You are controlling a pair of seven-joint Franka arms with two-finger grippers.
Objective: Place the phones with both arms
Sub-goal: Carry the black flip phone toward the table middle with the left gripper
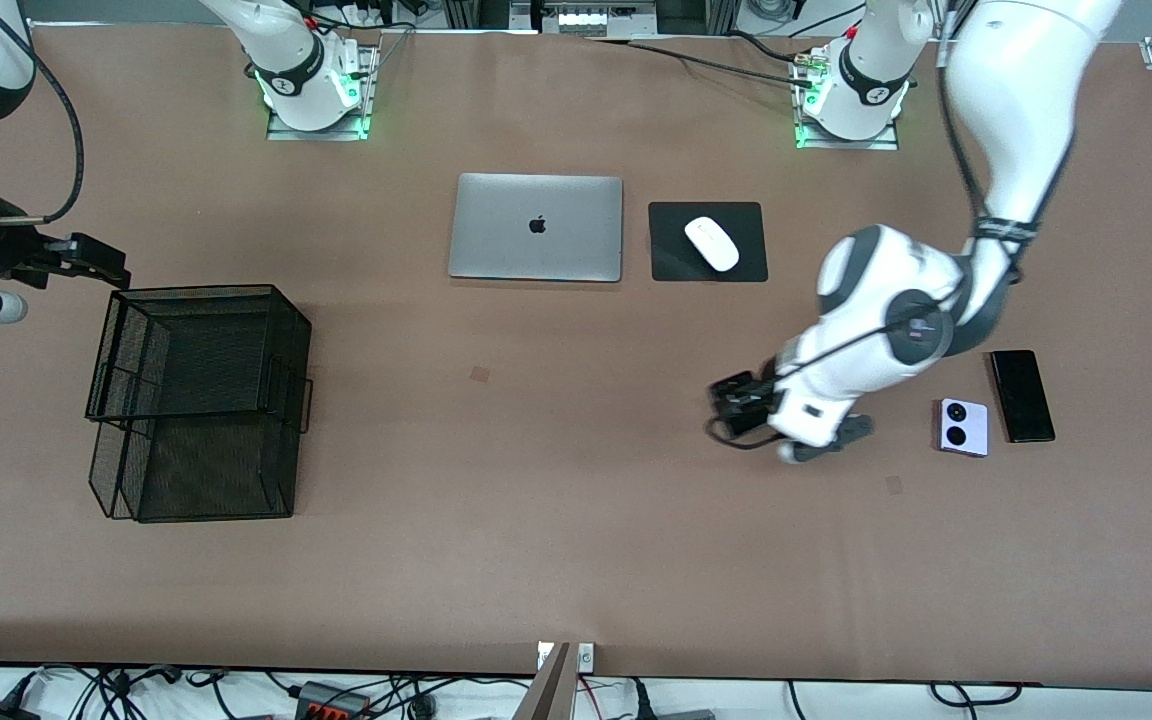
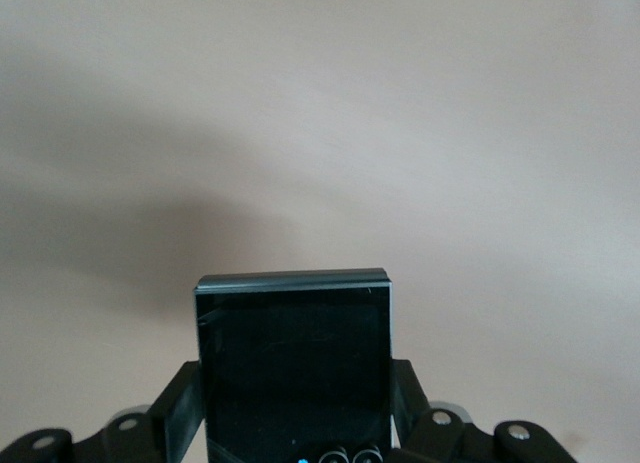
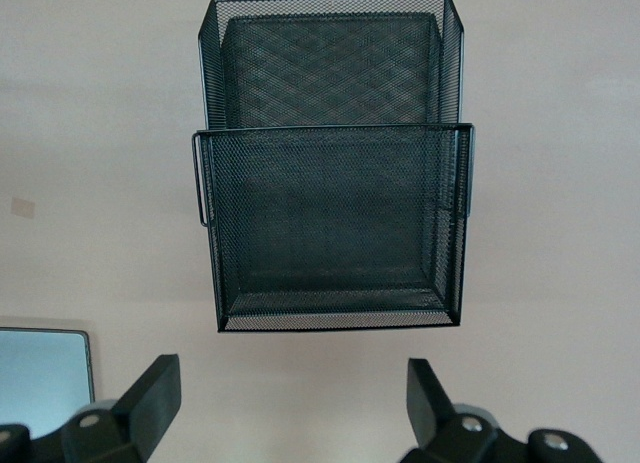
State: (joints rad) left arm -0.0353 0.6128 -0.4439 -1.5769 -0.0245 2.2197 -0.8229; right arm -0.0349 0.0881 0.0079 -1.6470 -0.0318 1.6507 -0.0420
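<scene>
My left gripper (image 1: 739, 408) is shut on the small square black flip phone (image 1: 733, 398) and holds it well above bare table. In the left wrist view the phone (image 2: 293, 353) sits upright between my fingers (image 2: 180, 408). The lavender-white phone (image 1: 964, 427) with two black camera circles lies flat on the table toward the left arm's end. The long slim black slab (image 1: 1022, 395) lies beside it. My right gripper (image 1: 106, 265) is open and empty over the table at the mesh basket's edge. Its fingers (image 3: 150, 393) stand wide apart.
A black two-tier mesh basket (image 1: 201, 291) stands toward the right arm's end and fills the right wrist view (image 3: 330, 133). A silver laptop (image 1: 536, 227) and a white mouse (image 1: 711, 243) on a black pad (image 1: 671, 262) lie near the arms' bases.
</scene>
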